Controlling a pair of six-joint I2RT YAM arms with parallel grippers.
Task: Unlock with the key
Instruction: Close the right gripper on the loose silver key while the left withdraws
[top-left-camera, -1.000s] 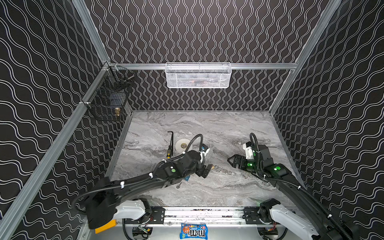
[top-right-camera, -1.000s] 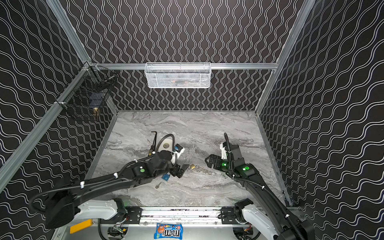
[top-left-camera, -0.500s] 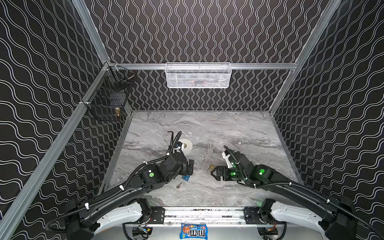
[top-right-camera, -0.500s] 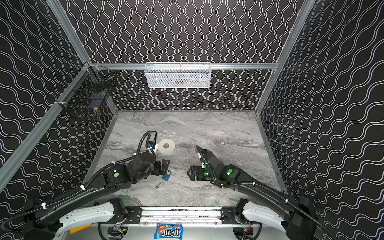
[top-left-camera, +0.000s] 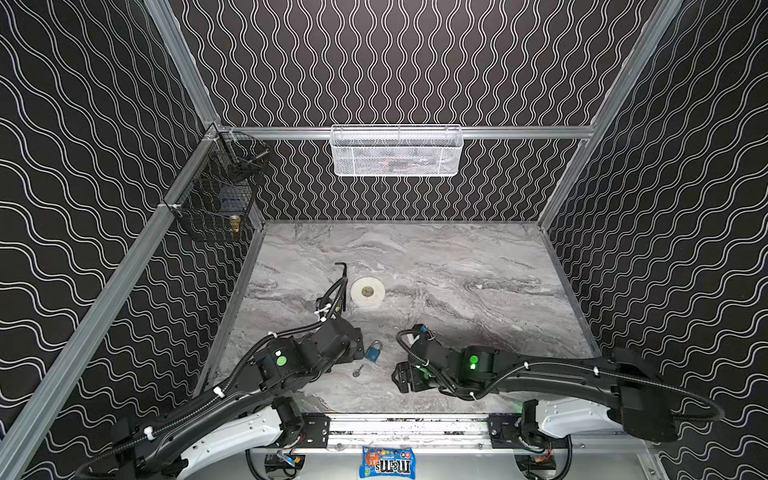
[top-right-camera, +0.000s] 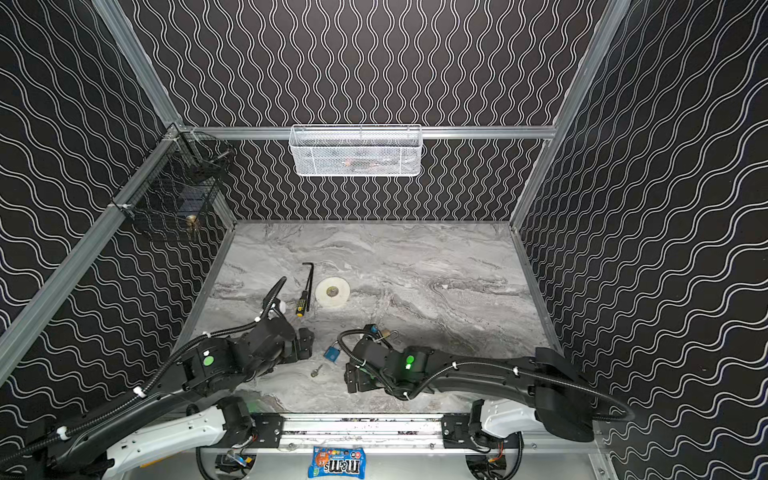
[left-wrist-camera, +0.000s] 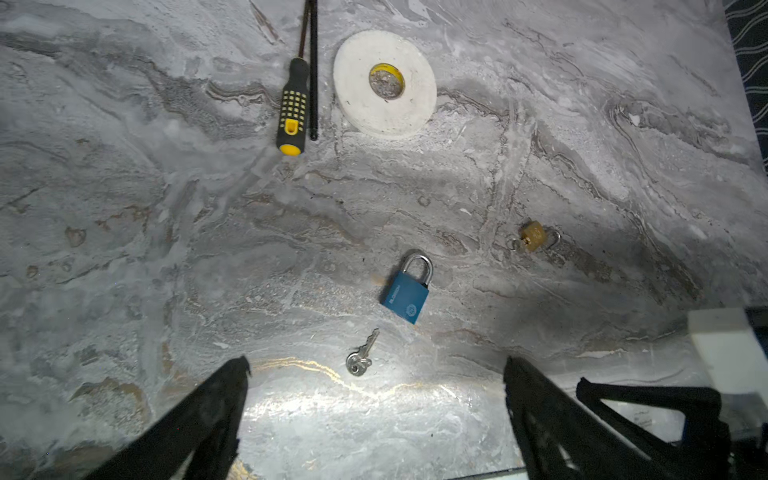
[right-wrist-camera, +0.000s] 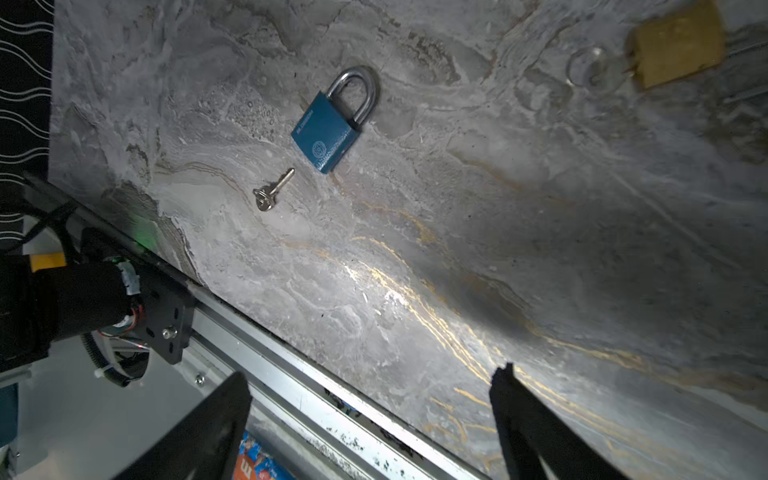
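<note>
The key (left-wrist-camera: 361, 357) lies flat on the marble-patterned worktop (top-left-camera: 457, 270), near the front edge, blade directed toward the blue padlock (left-wrist-camera: 406, 293); key and padlock lie just beside each other, apart, with nothing gripping either; the padlock lies flat, shackle seated in its body. The left pincer (left-wrist-camera: 376, 365) is spread wide and empty; in its wrist view the key appears between the two fingertips, clear of both; in both top views this pincer sits just left of the padlock. The right pincer (right-wrist-camera: 372, 374) is likewise spread and empty, positioned at the front edge to the right of the key, one finger over the front rail and one over the worktop. A brass padlock (left-wrist-camera: 533, 236) lies farther back, beside the right arm's wrist; a screwdriver (left-wrist-camera: 293, 108) and a hex key (left-wrist-camera: 313, 70) lie side by side toward the middle, with a tape roll (left-wrist-camera: 384, 83) just beside them. A white mesh basket (top-left-camera: 396, 151) hangs on the rear rail; a black wire basket (top-left-camera: 214, 208) hangs at the left rail; a candy packet (top-left-camera: 387, 461) lies in front of the base rail.
</note>
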